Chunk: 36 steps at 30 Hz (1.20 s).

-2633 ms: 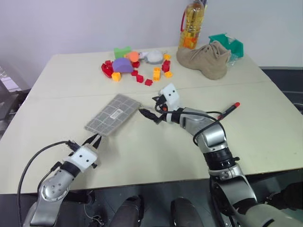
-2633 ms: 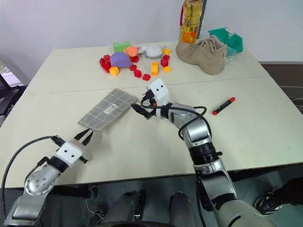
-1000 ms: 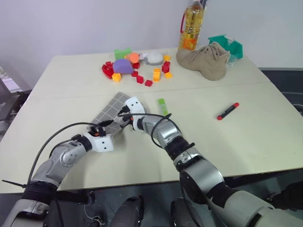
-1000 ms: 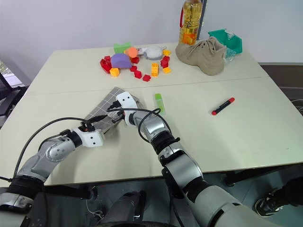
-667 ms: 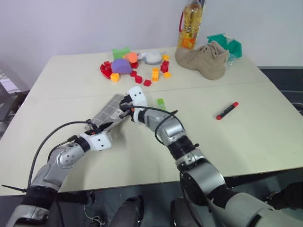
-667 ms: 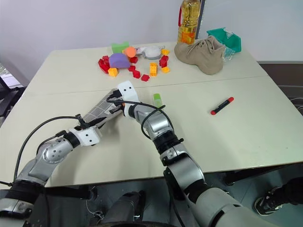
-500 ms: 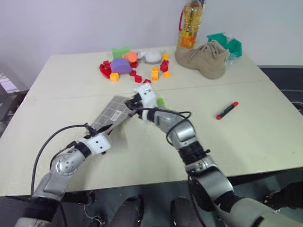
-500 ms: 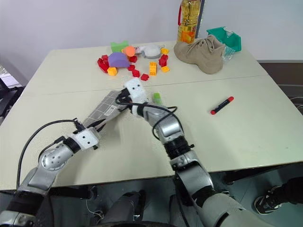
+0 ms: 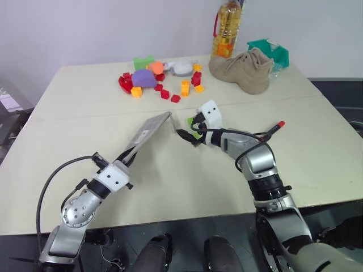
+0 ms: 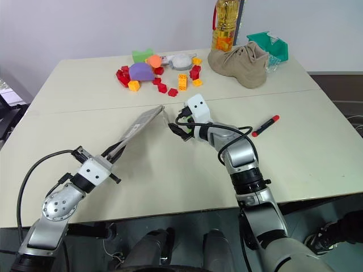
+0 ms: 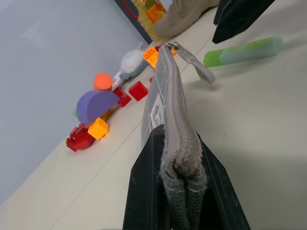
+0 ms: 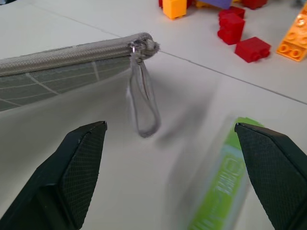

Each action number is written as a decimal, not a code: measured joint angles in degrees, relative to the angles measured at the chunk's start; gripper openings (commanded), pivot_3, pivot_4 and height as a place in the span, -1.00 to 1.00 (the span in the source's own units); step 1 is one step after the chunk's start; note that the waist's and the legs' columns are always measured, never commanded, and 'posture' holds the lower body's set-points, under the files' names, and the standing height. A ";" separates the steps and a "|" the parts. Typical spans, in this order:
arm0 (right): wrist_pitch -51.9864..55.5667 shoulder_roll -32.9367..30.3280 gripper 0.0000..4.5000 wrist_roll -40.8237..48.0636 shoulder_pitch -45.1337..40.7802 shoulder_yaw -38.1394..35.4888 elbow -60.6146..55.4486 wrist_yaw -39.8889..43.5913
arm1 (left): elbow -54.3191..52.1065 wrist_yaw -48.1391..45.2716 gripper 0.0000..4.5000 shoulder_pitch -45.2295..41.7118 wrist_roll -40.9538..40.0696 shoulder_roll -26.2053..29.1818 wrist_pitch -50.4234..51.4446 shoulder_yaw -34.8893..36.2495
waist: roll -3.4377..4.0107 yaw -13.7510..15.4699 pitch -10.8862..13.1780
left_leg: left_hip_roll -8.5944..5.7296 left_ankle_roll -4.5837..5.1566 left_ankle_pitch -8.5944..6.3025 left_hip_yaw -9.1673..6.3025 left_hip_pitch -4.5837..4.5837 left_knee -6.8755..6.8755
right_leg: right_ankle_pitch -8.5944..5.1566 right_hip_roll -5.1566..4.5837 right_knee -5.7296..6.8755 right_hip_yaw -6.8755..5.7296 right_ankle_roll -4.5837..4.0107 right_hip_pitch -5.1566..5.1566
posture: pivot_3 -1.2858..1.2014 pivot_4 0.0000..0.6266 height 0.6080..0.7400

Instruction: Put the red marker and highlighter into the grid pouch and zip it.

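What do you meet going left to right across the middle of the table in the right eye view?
Left tool, shut on the near end of the raised grid pouch → right tool, open → red marker.

1 pouch (image 9: 148,130), 1 highlighter (image 12: 218,189), 1 marker (image 10: 266,126)

Both arms are built of rounded silver-grey metal segments joined by black ribbed collars. Each wrist ends in a white boxy housing with small dark screw holes, carrying a pincer of two black wedge-shaped fingers: the left pincer (image 9: 128,158) and the right pincer (image 9: 187,136). Loose black cables loop from each forearm to its wrist housing.
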 measured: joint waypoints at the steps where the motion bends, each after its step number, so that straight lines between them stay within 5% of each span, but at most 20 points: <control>1: 0.04 0.27 0.96 0.01 -0.39 0.09 0.17 0.07 | -0.01 -0.23 -1.00 0.02 -0.08 -0.18 0.00 -0.16 | 0.00 0.01 0.00 | 0.00 0.00 0.00 0.00 0.00 0.00 | 0.00 0.00 0.00 0.00 0.00 0.00 | 0.03 -0.52 1.00; 6: -1.13 2.10 0.96 -0.04 -2.93 0.85 3.27 0.20 | -0.55 -1.63 -1.00 0.66 -1.36 -0.37 -0.01 -0.75 | 0.00 -0.01 0.00 | 0.00 0.00 0.00 0.00 0.00 0.00 | 0.00 0.00 0.00 0.00 0.00 0.00 | 0.03 -0.52 1.00; 15: -2.26 2.49 -0.98 -0.54 -3.96 0.93 6.94 0.28 | -1.23 -2.75 -1.00 1.63 -2.53 -1.11 -0.01 -0.92 | 0.00 0.02 0.00 | 0.00 0.00 0.00 0.00 0.00 0.00 | 0.00 0.01 0.00 0.00 0.00 -0.01 | 0.03 -0.52 1.00; 36: -5.76 -6.43 -0.98 -6.57 0.43 18.90 -14.73 14.35 | -1.24 0.48 -1.00 -2.62 1.40 -7.27 5.98 -3.82 | -0.03 0.21 0.00 | 0.00 -0.01 0.00 -0.02 0.00 0.02 | 0.00 0.01 -0.01 -0.02 0.01 0.02 | 0.03 -0.52 1.00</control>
